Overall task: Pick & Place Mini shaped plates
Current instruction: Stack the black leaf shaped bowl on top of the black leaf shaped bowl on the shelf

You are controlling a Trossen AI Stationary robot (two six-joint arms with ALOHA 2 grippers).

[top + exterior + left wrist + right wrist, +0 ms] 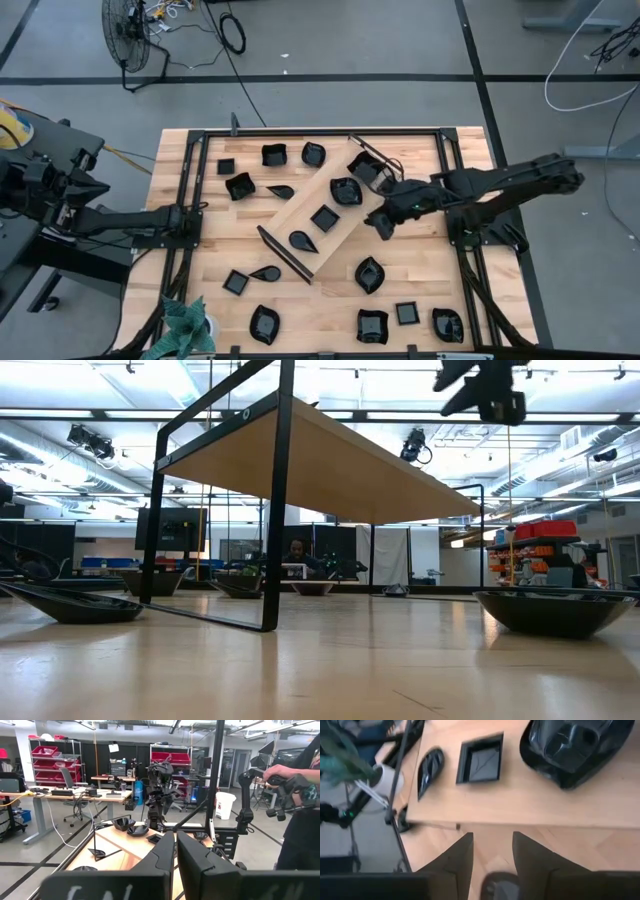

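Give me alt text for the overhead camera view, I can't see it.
A light-wood tray lies diagonally mid-table holding four small black plates, with the open right gripper hovering empty beside its right edge. More black plates are scattered over the wooden table, and the left gripper waits shut at the left side.

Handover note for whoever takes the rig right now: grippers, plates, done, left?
Left gripper: shut, empty, parked at the table's left edge.
Right gripper: open, empty, above the tray's right side.
Plates: three on the tray, wavy, square, teardrop; a fourth sits at its far end. The rest lie scattered on the table.
Left: pick the next plate.
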